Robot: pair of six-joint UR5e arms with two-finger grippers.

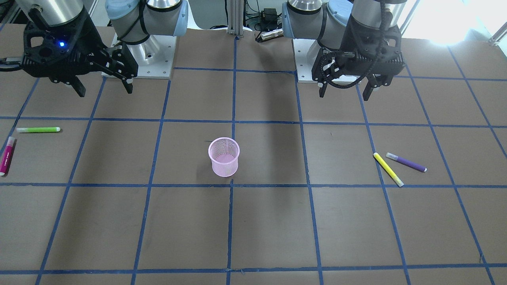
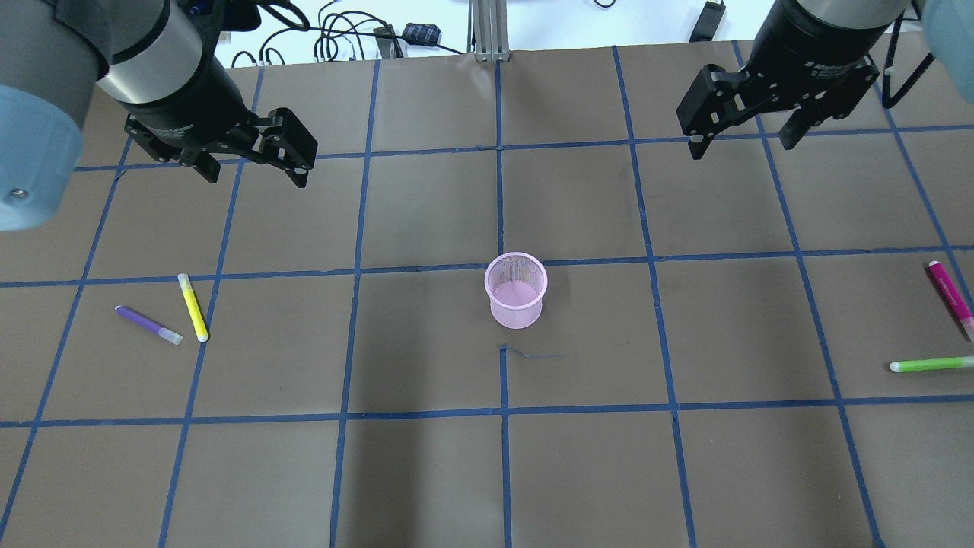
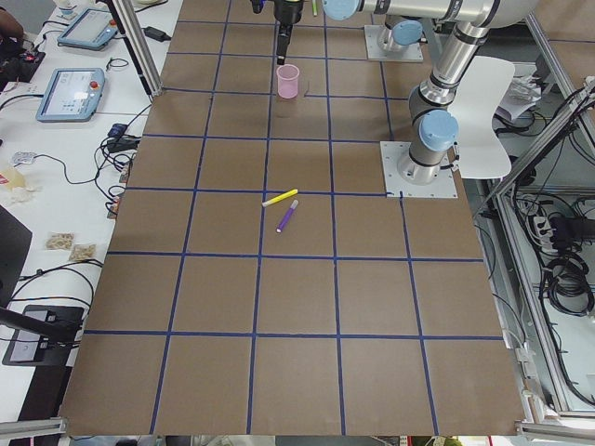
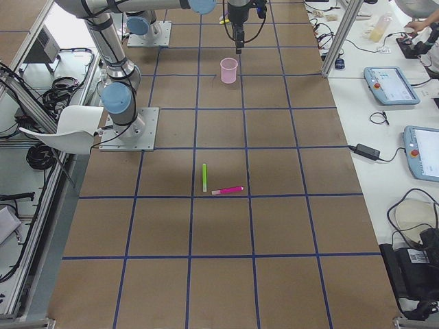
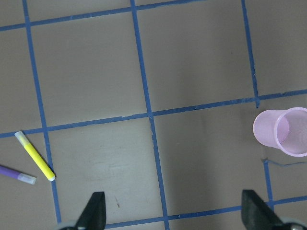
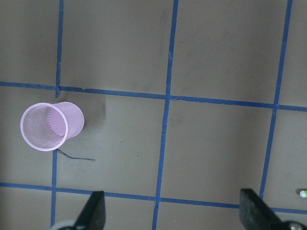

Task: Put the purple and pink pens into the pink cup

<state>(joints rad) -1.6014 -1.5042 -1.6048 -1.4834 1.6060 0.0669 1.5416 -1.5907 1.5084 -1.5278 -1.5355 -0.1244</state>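
The pink mesh cup (image 1: pixel 224 156) stands upright and empty at the table's middle; it also shows in the overhead view (image 2: pixel 517 291) and both wrist views (image 5: pixel 283 132) (image 6: pixel 51 126). The purple pen (image 2: pixel 147 324) lies flat on the robot's left side, also seen in the front view (image 1: pixel 406 162). The pink pen (image 2: pixel 949 289) lies flat on the robot's right side (image 1: pixel 7 155). My left gripper (image 2: pixel 255 176) hovers open and empty, well behind the purple pen. My right gripper (image 2: pixel 740 146) hovers open and empty, behind and inward of the pink pen.
A yellow pen (image 2: pixel 192 307) lies right beside the purple pen, their ends close together. A green pen (image 2: pixel 932 364) lies near the pink pen. The brown table (image 2: pixel 426 472) carries a grid of blue tape. The arm bases (image 1: pixel 138 59) stand at the robot's side.
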